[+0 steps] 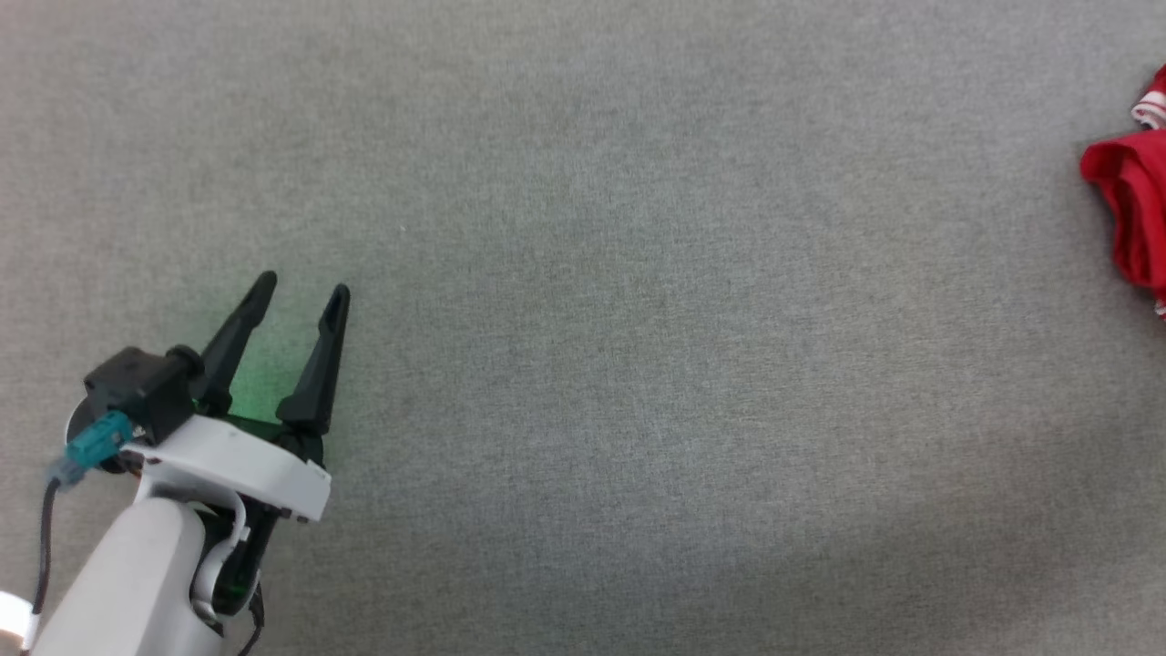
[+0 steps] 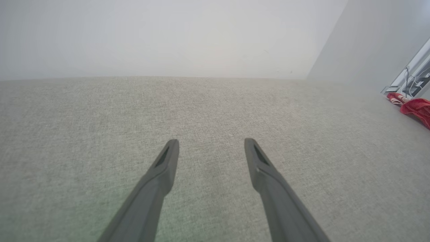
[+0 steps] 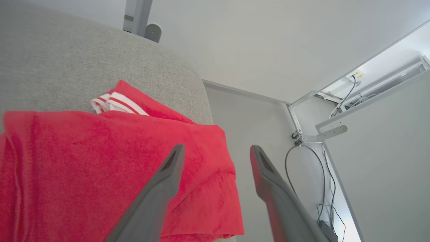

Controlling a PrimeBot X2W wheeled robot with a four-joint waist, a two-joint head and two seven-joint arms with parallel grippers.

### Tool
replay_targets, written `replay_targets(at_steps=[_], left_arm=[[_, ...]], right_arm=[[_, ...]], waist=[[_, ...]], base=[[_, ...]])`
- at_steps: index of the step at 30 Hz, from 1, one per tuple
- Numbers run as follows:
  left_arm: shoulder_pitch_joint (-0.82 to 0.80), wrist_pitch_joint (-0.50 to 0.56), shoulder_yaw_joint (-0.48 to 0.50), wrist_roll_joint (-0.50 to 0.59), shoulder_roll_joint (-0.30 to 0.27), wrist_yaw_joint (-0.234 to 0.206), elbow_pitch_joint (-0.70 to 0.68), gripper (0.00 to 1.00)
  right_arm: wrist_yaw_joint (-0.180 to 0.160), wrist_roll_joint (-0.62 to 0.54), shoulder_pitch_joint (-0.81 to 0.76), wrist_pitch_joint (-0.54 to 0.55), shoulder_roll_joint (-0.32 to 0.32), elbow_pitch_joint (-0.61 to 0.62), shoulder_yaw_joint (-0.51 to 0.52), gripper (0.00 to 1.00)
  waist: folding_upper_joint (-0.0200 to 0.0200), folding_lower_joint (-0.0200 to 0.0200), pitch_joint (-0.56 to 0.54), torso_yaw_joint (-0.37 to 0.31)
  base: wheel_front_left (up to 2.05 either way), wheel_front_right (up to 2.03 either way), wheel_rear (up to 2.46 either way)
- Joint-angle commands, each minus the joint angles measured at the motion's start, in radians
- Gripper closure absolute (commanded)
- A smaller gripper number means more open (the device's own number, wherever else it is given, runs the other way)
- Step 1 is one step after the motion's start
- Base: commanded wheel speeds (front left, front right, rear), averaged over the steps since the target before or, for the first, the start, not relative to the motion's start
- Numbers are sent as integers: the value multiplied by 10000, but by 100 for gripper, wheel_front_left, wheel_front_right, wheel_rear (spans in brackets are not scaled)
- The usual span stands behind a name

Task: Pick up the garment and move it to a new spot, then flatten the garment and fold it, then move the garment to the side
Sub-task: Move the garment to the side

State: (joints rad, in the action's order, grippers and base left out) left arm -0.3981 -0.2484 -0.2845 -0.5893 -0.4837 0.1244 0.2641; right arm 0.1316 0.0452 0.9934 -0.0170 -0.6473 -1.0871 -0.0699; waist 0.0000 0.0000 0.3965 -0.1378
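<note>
The garment (image 1: 1132, 205), red with a bit of red-white striped trim, lies folded at the far right edge of the grey table in the head view. It also appears small at the right of the left wrist view, as the garment (image 2: 416, 107). In the right wrist view the garment (image 3: 100, 161) is lying on the table, close to its rounded corner. My right gripper (image 3: 216, 149) stands open above its edge, holding nothing. My left gripper (image 1: 301, 292) is open over bare table at the lower left, far from the cloth.
The grey fabric-covered table (image 1: 638, 319) spreads wide between my left gripper and the cloth. Beyond the table's rounded corner (image 3: 198, 87) are the floor, a metal frame (image 3: 315, 134) and loose cables (image 3: 322, 174). A pale wall rises behind the table.
</note>
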Motion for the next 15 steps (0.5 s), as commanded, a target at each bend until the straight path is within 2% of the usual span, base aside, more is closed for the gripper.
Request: replay_targets(at_steps=[1, 15], left_arm=[[140, -66, 7, -21, 19, 17, 8, 0], [1129, -146, 276, -132, 215, -204, 71, 0]], right_arm=[[-21, -68, 79, -85, 94, 16, 16, 0], [-21, 40, -515, -1173, 861, 206, 7, 0]], waist=[[0, 0, -279, 15], [0, 0, -1885, 596]], base=[[0, 0, 0], [0, 0, 0]])
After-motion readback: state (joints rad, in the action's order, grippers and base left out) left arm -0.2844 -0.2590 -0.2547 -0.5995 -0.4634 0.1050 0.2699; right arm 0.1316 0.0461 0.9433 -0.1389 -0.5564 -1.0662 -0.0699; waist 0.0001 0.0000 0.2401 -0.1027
